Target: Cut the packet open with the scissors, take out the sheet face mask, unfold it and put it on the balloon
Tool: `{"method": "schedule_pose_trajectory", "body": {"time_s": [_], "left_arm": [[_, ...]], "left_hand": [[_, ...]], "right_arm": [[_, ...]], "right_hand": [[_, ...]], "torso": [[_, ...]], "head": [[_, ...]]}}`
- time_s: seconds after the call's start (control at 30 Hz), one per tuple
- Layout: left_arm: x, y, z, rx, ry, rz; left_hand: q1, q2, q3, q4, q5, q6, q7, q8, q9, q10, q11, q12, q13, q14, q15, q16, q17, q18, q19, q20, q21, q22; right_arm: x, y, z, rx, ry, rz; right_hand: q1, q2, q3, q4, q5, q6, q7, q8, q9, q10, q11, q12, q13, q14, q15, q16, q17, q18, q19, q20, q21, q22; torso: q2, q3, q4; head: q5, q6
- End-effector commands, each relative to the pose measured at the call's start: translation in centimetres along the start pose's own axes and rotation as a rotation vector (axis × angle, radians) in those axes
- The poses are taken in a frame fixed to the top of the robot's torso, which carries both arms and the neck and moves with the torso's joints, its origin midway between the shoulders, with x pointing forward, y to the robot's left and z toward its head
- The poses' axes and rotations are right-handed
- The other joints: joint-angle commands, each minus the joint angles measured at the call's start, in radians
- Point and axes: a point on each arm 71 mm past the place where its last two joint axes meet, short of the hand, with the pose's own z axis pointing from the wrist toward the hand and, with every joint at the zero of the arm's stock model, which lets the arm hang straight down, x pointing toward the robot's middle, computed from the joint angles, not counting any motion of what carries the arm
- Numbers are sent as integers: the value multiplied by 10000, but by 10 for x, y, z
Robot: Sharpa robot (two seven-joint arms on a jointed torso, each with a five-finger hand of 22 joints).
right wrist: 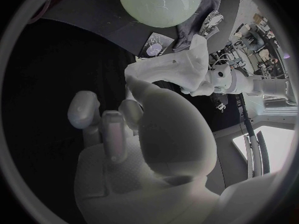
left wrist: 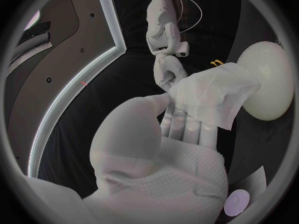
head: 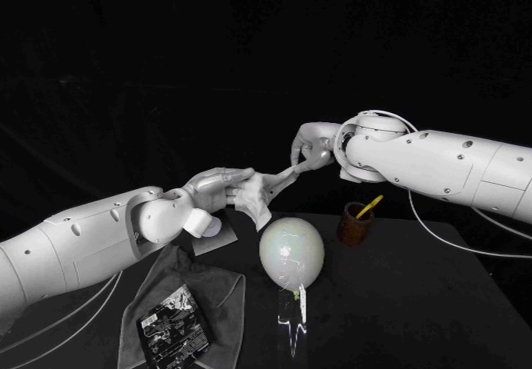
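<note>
While fingers (head: 304,159) pinch both ends, mask (head: 257,201) stretched

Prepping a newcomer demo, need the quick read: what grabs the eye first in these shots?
The white mask hangs stretched in mid-air, with the left hand and the right hand each gripping one end. Just below it, the pale balloon stands in the middle of the table, with no mask on it yet. The black packet lies on a grey cloth at front left.

Left hand (head: 218,184) and right hand (head: 313,146) hold the sheet mask (head: 261,200) stretched above the balloon (head: 291,250); packet (head: 172,323) lies on grey cloth (head: 222,288).
</note>
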Motion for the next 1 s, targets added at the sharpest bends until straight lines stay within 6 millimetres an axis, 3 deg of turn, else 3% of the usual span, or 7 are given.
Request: {"method": "schedule_pose_trajectory", "body": {"time_s": [0.03,0.2,0.27,0.3,0.43,0.57,1.0], "left_arm": [[-1,-3,1,310,-250,-46],[-1,-3,1,322,-326,-15],[-1,-3,1,325,-339,-6],[-1,-3,1,324,-341,-4],[-1,-3,1,304,-363,3],[-1,-2,0,252,-453,52],[-1,-1,-2,90,-905,256]], "left_hand": [[77,1,85,-28,25,87,-10,95,62,115,-15,64,-15,125,-13,-19,32,175,123,-9,-26,22],[43,26,157,-22,25,116,-34,155,98,195,-39,76,-24,197,-37,-11,62,172,182,-33,-23,27],[28,32,171,-15,25,123,-39,168,106,215,-44,79,-26,213,-42,-9,70,172,193,-38,-24,27],[18,35,177,-9,25,127,-42,175,110,225,-46,81,-26,220,-44,-9,74,171,198,-40,-25,27],[-21,34,196,9,24,144,-56,202,126,262,-57,86,-29,243,-53,-9,88,169,212,-46,-31,26],[-94,-12,241,6,26,179,-90,252,154,333,-88,92,-36,283,-77,-10,119,170,235,-65,-45,23],[-183,-140,482,-138,29,230,-140,335,199,456,-141,75,-56,361,-127,-21,191,168,310,-127,-46,34]], "right_arm": [[1,0,0,-88,-29,-5],[0,-1,-1,-75,-282,329],[-1,-3,-1,-89,-502,639],[0,-4,-1,-96,-569,746],[3,-10,-3,-94,-772,1325],[9,-18,-5,-100,-1014,1947],[29,-43,-23,-48,-2063,3639]], "right_hand": [[-20,68,79,6,29,56,-23,37,9,13,-58,-32,-20,-36,-40,30,473,-5,-28,-14,-69,1236],[-101,-18,194,-31,27,-133,12,-21,-4,-192,-33,-358,-345,-313,-29,-61,-23,56,-234,-16,-370,1137],[-273,-144,137,12,20,-491,163,-241,-93,-568,87,-853,-839,-741,49,-216,-757,136,-563,16,-830,989],[-703,-505,-125,239,34,-1007,412,-637,-274,-1154,283,-1573,-1582,-1270,180,-419,-1618,260,-1126,81,-1587,744],[-1126,-1084,-526,502,97,-1762,769,-1299,-580,-2576,615,-3236,-3239,-2483,489,-967,-3385,489,-2449,277,-3350,156],[-1163,-1284,-847,706,23,-2116,946,-1693,-739,-3226,817,-3911,-3862,-3222,714,-1400,-4212,554,-3137,473,-4343,-235],[-794,-1054,-957,841,48,-1749,993,-1769,-772,-2875,832,-3620,-3739,-2814,728,-1253,-3836,586,-2612,609,-4100,-223]], "torso": [[5,3,0],[2,2,4],[4,0,5],[4,0,4],[3,-3,-1],[5,2,3],[3,-4,-7]], "head": [[7,-14],[16,-18],[19,-17],[20,-19],[58,-28],[94,-51],[218,-114]]}}
